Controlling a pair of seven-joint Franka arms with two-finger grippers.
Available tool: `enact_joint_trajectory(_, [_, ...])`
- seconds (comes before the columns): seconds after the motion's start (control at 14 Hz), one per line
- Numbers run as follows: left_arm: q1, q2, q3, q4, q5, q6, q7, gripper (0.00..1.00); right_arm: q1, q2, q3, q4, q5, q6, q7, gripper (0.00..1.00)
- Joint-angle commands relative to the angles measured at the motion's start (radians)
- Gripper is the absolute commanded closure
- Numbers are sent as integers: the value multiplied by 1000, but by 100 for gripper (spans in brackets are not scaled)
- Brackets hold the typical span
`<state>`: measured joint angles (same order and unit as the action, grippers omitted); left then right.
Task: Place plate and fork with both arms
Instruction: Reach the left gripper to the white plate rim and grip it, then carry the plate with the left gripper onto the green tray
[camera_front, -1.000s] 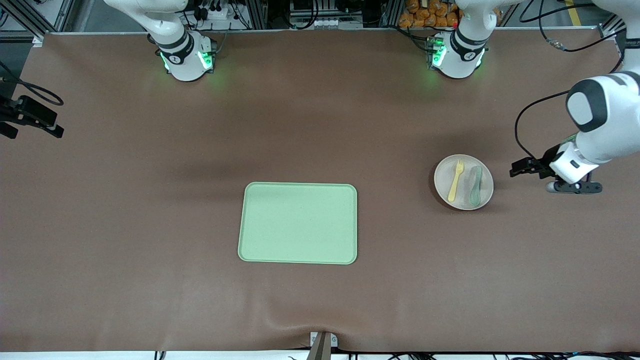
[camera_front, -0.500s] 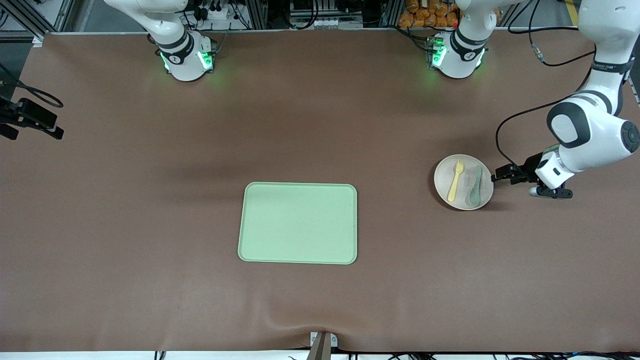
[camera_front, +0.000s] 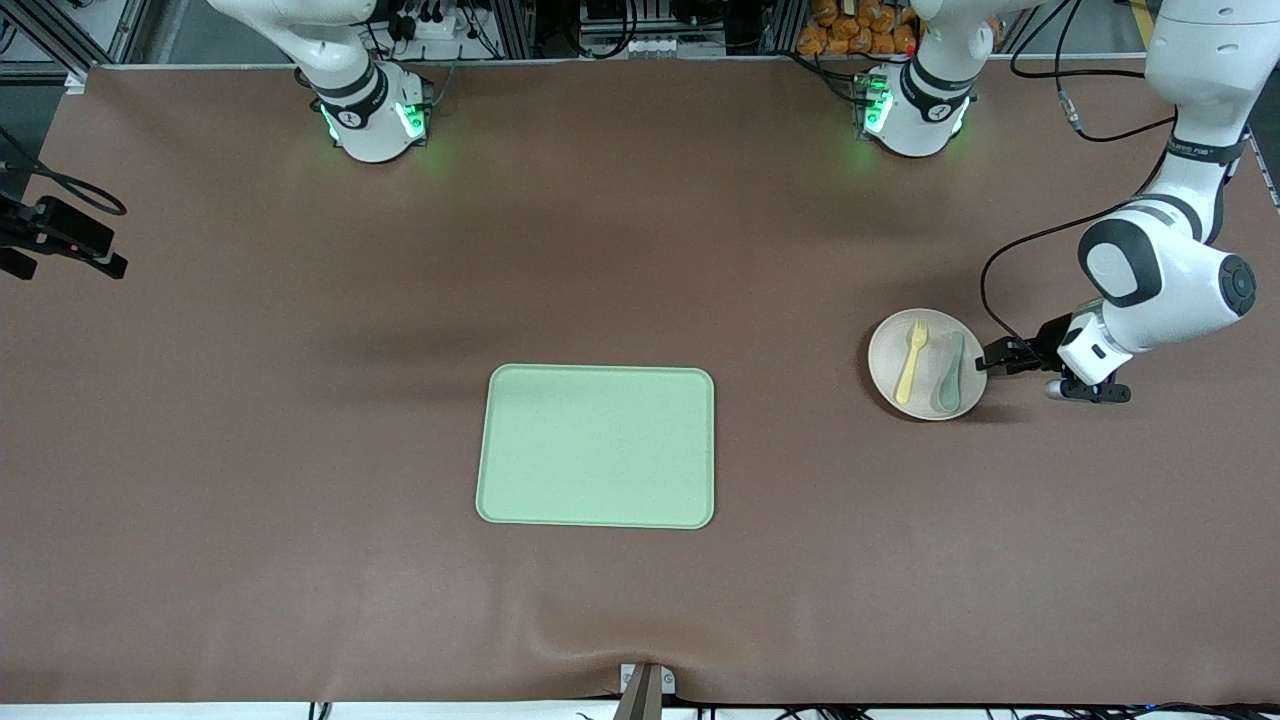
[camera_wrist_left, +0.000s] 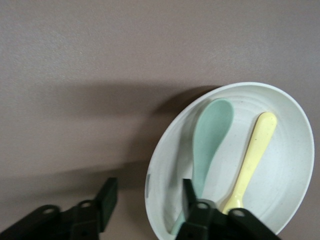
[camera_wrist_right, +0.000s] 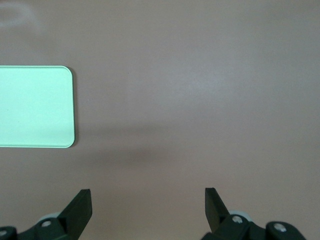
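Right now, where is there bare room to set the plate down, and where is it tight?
The green tray holds nothing. The plate carries the fork and spoon; the open left gripper straddles its rim. The right gripper waits.

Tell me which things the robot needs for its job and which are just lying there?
For the job: plate, fork lying on it, left gripper open at the plate's rim, right gripper open over bare table.

Just lying there: spoon on the plate, green tray.
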<state>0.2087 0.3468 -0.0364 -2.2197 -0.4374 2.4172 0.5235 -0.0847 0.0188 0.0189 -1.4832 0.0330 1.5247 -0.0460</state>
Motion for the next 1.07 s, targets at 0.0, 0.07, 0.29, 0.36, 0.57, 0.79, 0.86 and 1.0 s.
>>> enact_joint_trajectory(0.0, [-3,23,-5,9,-44,14,30,46,-17,-2,12,3,-4,-5,-3,0])
enact_joint_trajectory(0.07, [-3,29,-5,11,-44,14,30,47,-17,-2,12,1,-4,-5,-3,0])
enact_joint_trajectory(0.29, [-5,49,-5,17,-44,14,35,50,-17,-2,12,3,-4,-5,-3,0])
enact_joint_trajectory(0.36, [-5,54,-5,17,-44,14,38,51,-18,-2,12,3,-4,-5,-3,0])
enact_joint_trajectory(0.57, [-3,64,-5,18,-44,14,46,70,-18,-2,12,3,-4,-5,-3,0])
enact_joint_trajectory(0.79, [-5,66,-5,18,-44,14,46,100,-18,-2,12,3,-4,-5,-3,0])
enact_joint_trajectory(0.86, [-3,64,-7,20,-44,14,49,100,-18,-2,12,3,-4,-5,-3,0])
enact_joint_trajectory(1.0, [1,51,-10,40,-44,-3,52,100,-18,-2,12,3,-4,-5,-3,0])
